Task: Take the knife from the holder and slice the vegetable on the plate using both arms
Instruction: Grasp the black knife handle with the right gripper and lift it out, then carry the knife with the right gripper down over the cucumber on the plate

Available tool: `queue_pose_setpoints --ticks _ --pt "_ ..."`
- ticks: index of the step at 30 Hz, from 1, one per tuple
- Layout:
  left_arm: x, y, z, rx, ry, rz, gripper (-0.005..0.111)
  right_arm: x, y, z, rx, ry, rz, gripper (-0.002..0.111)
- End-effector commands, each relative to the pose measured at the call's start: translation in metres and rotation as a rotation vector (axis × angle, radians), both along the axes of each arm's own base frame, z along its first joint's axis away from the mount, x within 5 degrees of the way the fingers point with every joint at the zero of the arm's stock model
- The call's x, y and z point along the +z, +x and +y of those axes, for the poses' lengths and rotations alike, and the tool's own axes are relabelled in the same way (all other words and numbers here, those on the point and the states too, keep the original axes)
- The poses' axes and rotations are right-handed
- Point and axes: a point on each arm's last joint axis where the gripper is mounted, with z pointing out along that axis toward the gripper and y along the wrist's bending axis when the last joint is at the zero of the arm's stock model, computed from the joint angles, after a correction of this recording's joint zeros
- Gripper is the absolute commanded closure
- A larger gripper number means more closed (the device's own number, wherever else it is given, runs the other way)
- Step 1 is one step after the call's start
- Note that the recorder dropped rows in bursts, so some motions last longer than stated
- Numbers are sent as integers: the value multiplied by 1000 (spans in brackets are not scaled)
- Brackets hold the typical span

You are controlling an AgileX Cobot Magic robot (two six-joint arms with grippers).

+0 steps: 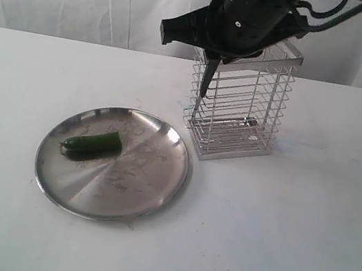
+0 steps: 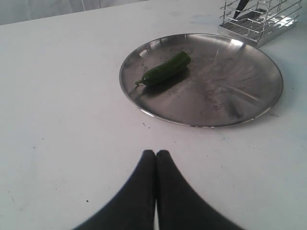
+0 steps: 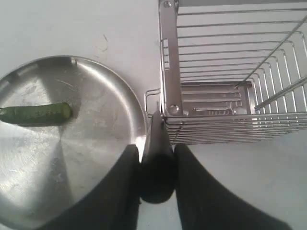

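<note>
My right gripper (image 3: 157, 151) is shut on the black handle of the knife (image 3: 156, 165). In the exterior view that gripper (image 1: 218, 52) hangs over the near left corner of the wire holder (image 1: 242, 104), and the knife (image 1: 207, 77) points blade down just inside the basket's left face. The dark-green vegetable (image 1: 92, 143) lies on the left half of the steel plate (image 1: 136, 191). My left gripper (image 2: 156, 152) is shut and empty, low over the table, short of the plate (image 2: 240, 100) and the vegetable (image 2: 165, 70).
The holder (image 3: 225, 81) stands right behind the plate's far right rim (image 3: 136, 110). White tabletop stretches all round, with a white curtain behind it.
</note>
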Motion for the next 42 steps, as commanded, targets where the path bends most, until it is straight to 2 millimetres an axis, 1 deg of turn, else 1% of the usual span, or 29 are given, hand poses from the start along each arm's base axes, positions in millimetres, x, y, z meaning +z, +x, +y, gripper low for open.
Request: queue_pose_setpoints --ticks 1,4,10,13,16,19,21,24,25,28,30,32,33,34,38,42 --pt "0 0 -1 -5 -11 -3 107 21 -11 -11 38 -27 -44 100" --pt "0 0 -1 -5 -11 -3 107 36 -20 -16 42 8 -70 100" --pt "0 0 -1 -5 -11 -3 107 56 -32 -25 57 36 -119 100" --pt "0 0 -1 -5 -11 -3 107 66 -40 -28 68 78 -124 100" --pt "0 0 -1 -5 -11 -3 107 83 -55 -35 126 104 -150 100" --pt "0 0 -1 -5 -11 -3 107 97 -70 -44 147 130 -177 100" --pt "0 0 -1 -5 -11 -3 107 102 -81 -51 175 127 -181 101" --pt "0 0 -1 -5 -11 -3 107 104 -96 -60 197 150 -204 106" --pt "0 0 -1 -5 -11 -3 107 106 -105 -64 209 170 -235 108" --pt "0 0 -1 -5 -11 -3 107 98 -128 -70 261 230 -309 108" --pt "0 0 -1 -5 -11 -3 107 90 -137 -69 286 265 -323 108" --pt "0 0 -1 -5 -11 -3 107 65 -147 -66 328 338 -353 108" --pt "0 0 -1 -5 -11 -3 107 61 -149 -65 338 353 -371 108" --pt "0 0 -1 -5 -11 -3 107 45 -150 -61 354 366 -380 108" --pt "0 0 -1 -5 -11 -3 107 14 -150 -54 393 385 -418 108" --pt "0 0 -1 -5 -11 -3 107 -7 -148 -49 430 430 -521 108"
